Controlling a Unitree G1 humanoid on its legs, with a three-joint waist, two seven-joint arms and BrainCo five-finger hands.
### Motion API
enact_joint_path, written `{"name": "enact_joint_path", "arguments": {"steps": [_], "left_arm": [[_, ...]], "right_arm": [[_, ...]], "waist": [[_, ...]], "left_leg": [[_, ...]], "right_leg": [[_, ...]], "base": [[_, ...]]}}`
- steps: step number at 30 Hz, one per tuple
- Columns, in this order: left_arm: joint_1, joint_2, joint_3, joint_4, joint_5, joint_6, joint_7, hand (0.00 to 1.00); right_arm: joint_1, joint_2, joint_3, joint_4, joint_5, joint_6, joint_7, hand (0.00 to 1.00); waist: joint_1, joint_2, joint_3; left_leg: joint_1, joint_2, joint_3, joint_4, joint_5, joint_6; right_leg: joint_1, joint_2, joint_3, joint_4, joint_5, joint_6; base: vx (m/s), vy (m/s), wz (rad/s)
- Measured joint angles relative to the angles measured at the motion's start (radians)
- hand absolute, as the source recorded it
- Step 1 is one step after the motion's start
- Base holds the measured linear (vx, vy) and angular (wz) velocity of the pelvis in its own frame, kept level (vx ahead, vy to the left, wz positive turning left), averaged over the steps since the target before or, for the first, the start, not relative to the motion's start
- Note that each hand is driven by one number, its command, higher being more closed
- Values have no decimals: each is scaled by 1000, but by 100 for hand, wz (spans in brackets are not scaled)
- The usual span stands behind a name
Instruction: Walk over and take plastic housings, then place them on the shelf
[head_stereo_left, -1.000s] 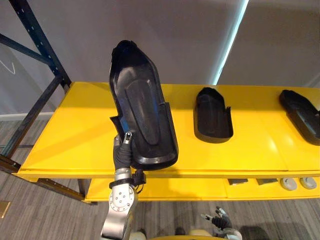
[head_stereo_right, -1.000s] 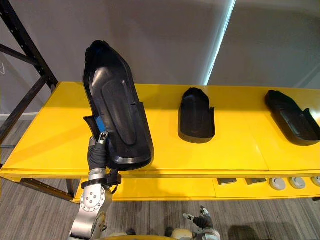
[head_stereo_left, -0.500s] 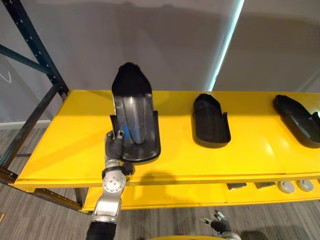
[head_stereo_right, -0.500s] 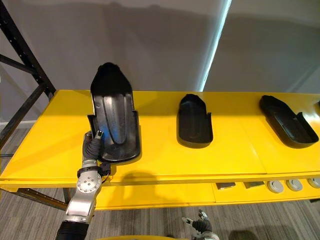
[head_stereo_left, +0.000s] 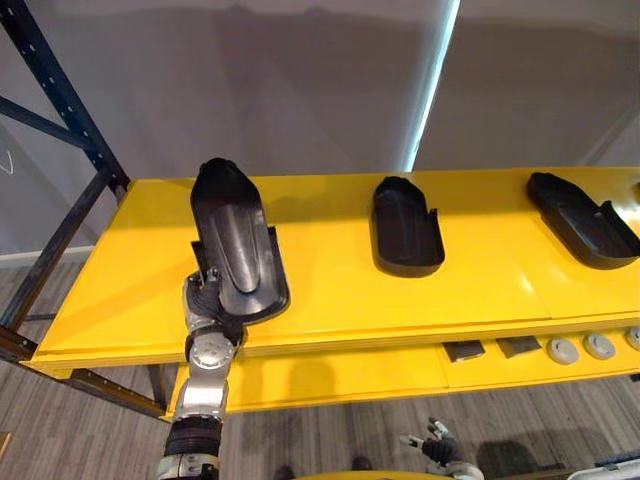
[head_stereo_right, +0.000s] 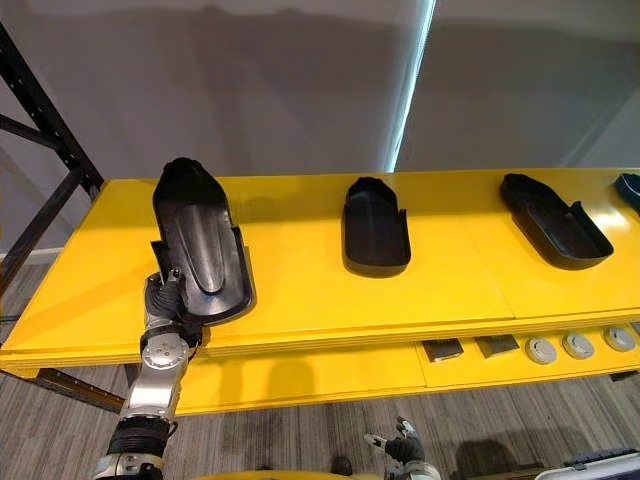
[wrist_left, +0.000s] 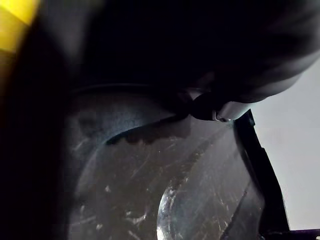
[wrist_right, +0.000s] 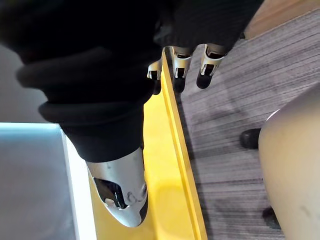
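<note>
1. The long black plastic housing (head_stereo_left: 236, 247) sits tilted over the left part of the yellow metal shelf (head_stereo_left: 330, 300).
2. The left hand (head_stereo_left: 205, 297) clasps its near end. The left wrist view shows a fingertip (wrist_left: 220, 107) pressing on the scratched shell.
3. Another black housing (head_stereo_left: 407, 226) lies mid-shelf.
4. The right hand (head_stereo_left: 438, 449) hangs low with loosely spread, empty fingers.

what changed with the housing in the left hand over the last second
The left hand brought the black housing down from steeply upright to lying low on the left part of the yellow shelf, and still grips its near end. The middle housing and the far-right housing stayed put. The right hand still hangs open below the shelf.
</note>
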Motion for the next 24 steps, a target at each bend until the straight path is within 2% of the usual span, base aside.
{"name": "enact_joint_path", "arguments": {"steps": [7, 16, 24], "left_arm": [[-56, 53, 13, 58, 11, 6, 14, 0], [-113, 58, 43, 89, 8, 22, 21, 0], [-119, 67, 43, 37, -33, 16, 65, 0]], "right_arm": [[-10, 1, 0, 1, 0, 1, 1, 0], [-23, 1, 0, 9, -20, 3, 2, 0], [-23, 0, 0, 9, -20, 3, 1, 0]], "waist": [[-17, -5, 4], [-26, -5, 11], [-24, -5, 11]], "left_leg": [[-6, -3, 5, 0, 1, 3], [-5, -2, 5, 5, 1, 3], [-4, -3, 2, 0, 1, 3]], "right_leg": [[-1, 0, 12, -4, 8, -8], [2, 3, 21, -19, 18, -11], [2, 1, 21, -15, 19, -10]], "base": [[54, 13, -4], [15, 2, -3], [0, 0, 0]]}}
